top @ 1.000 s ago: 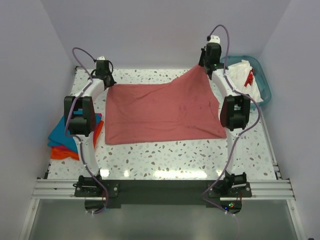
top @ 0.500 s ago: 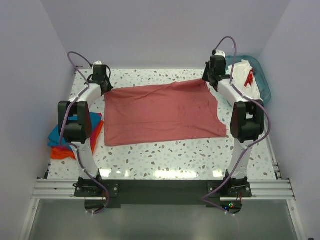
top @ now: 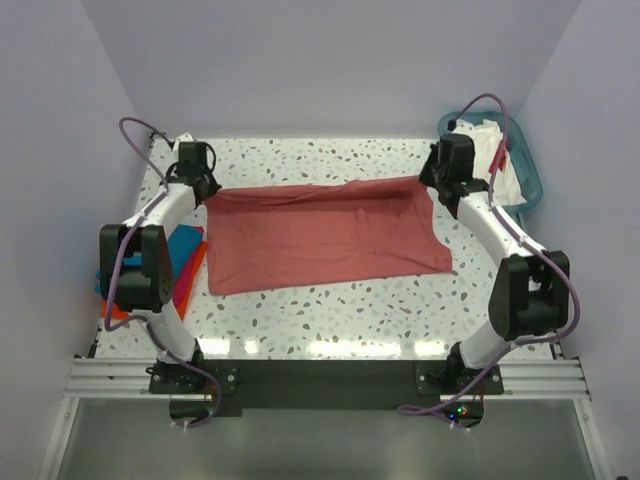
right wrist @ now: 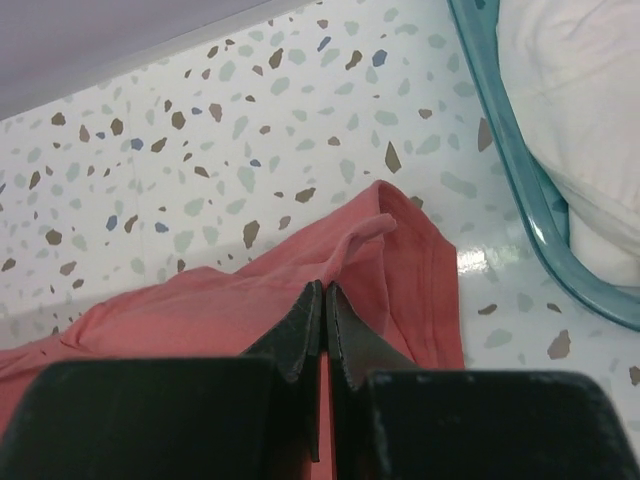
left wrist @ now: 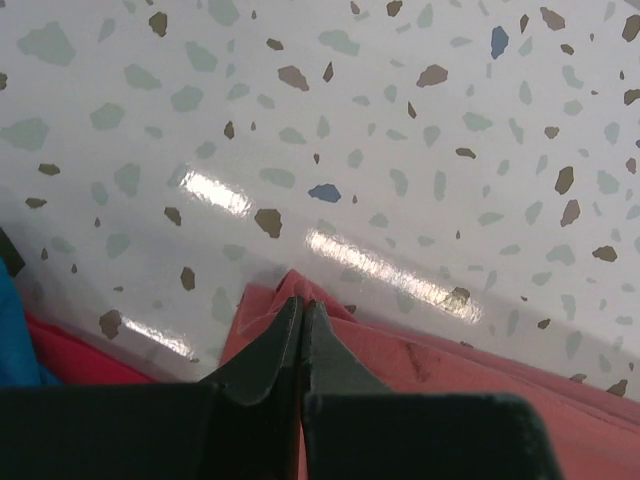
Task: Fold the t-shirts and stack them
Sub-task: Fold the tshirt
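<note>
Item 1. Salmon-red t-shirt [top: 325,235]: lay spread across the middle of the speckled desk [top: 330,310]. Its far edge ran in a nearly straight line between your two arms, and its near part lay flat.

Item 2. Left arm [top: 165,210]: reached to the shirt's far-left corner. The left jaws were pressed together with that corner pinched between them, low over the desk.

Item 3. Right arm [top: 490,225]: reached to the far-right corner. The right jaws were likewise clamped on a raised fold of the hem, just beside the teal plastic basket [top: 530,180].

Item 4. White t-shirt with a red mark [top: 492,155]: lay bunched inside the basket at the desk's far-right corner.

Item 5. Pile at the left edge of the desk: teal blue t-shirt [top: 122,262] on top, with an orange one [top: 120,308] and what looked like a pink one [top: 186,280] showing beneath. Your left arm hid part of the pile, so the count was uncertain.
</note>
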You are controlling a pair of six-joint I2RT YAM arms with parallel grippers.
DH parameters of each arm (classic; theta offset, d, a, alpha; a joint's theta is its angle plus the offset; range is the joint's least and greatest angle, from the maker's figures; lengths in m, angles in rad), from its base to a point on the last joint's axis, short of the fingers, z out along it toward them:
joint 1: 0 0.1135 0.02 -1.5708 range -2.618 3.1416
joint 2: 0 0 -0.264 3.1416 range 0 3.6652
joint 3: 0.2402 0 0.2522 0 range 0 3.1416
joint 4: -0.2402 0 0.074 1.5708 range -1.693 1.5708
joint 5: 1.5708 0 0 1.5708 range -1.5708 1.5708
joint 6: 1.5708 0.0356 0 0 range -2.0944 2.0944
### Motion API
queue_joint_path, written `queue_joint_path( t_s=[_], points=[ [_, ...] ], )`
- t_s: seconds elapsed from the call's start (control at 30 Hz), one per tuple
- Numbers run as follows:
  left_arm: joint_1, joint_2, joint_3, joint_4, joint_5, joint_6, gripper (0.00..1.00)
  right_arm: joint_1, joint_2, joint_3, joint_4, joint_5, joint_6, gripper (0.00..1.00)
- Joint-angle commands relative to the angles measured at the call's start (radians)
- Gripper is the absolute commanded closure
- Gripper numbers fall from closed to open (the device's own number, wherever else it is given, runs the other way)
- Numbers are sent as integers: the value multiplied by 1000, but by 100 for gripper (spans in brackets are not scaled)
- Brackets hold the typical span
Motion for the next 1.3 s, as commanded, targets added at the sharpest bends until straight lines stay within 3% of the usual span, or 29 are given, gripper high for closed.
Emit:
queue_joint_path(
  t_s=[0.0, 0.3, 0.6, 0.67, 0.7, 0.73, 0.77, 0.8, 0.83, 0.9, 1.07, 1.27],
  points=[
    [14, -99, -46, 12, -35, -54, 100, -6, -101, -95, 17, 41, 30, 100],
    [14, -252, -233, -3, 6, -150, 100, -4, -261, -255, -23, 44, 51, 100],
    [14, -444, -573, 63, 57, -296, 100, -8, -361, -448, -52, 26, 129, 100],
    [14, -492, -658, 104, 75, -319, 90, -12, -372, -490, -50, 18, 146, 100],
    [14, -507, -681, 120, 83, -332, 81, -14, -375, -530, -41, -18, 151, 96],
    [14, -528, -711, 133, 88, -335, 62, -15, -393, -547, -34, -28, 159, 88],
    [14, -539, -718, 149, 92, -335, 53, -15, -407, -562, -29, -34, 163, 78],
    [14, -549, -721, 152, 101, -338, 45, -17, -419, -583, -18, -40, 166, 56],
    [14, -561, -710, 152, 103, -335, 35, -15, -431, -585, -21, -40, 168, 48],
    [14, -570, -690, 147, 112, -313, 31, -14, -467, -568, -29, -42, 154, 37],
    [9, -572, -621, 134, 128, -280, 30, 8, -436, -490, -41, -59, 93, 35],
    [-60, -509, -569, 129, 108, -295, 34, 92, -166, -293, -35, -33, 62, 40]
  ],
)
